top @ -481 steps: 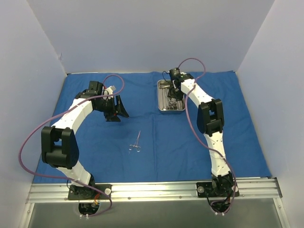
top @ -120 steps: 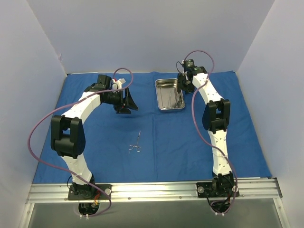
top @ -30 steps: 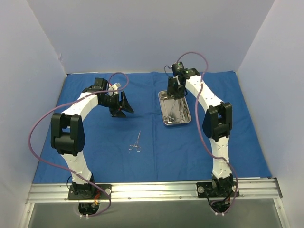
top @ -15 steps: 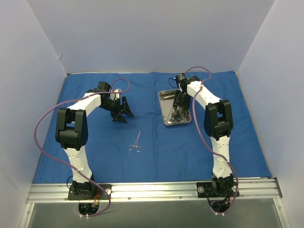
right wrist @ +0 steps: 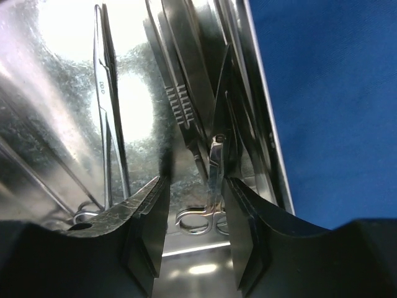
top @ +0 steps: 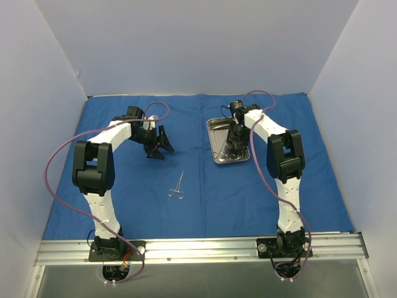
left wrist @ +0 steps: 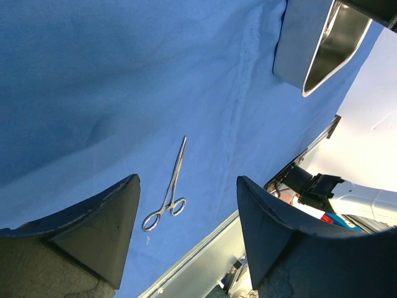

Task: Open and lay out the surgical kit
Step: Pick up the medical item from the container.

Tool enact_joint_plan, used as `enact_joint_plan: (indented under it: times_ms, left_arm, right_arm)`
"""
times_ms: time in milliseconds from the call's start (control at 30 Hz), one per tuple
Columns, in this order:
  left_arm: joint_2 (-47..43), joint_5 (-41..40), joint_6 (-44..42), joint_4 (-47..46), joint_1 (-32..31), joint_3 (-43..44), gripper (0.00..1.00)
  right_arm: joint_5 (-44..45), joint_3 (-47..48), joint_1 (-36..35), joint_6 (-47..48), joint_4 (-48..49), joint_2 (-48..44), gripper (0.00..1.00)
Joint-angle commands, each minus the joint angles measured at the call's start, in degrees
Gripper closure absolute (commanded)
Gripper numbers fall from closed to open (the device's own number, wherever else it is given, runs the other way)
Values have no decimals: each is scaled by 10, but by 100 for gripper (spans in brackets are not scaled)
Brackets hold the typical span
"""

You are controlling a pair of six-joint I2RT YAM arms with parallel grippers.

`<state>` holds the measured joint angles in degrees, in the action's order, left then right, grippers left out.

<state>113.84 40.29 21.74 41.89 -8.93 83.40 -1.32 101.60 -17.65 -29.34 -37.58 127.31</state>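
Royal-blue cloth wrap lies spread flat, its edges close to the white walls at 9, 12 and 3 o'clock. Steel tray sits at 2 o'clock of cloth centre. Right gripper is down inside it, fingers parted astride a ring-handled instrument, not clamped on it. One forceps lies alone at 7 o'clock. Left gripper hovers at 10 o'clock, fingers released, holding nothing. Bare cloth runs wide toward 4 and 8 o'clock.
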Motion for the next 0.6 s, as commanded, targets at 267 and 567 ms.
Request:
enact_joint_plan:
  times_ms: [267, 567]
  left_arm:
    - [-9, 7, -11, -2, 13, 6, 28]
    - [-27, -2, -9, -8, 10, -14, 28]
  right_arm:
    - [21, -30, -3, 41, 51, 49, 59]
    - [5, -45, 1, 76, 86, 78, 96]
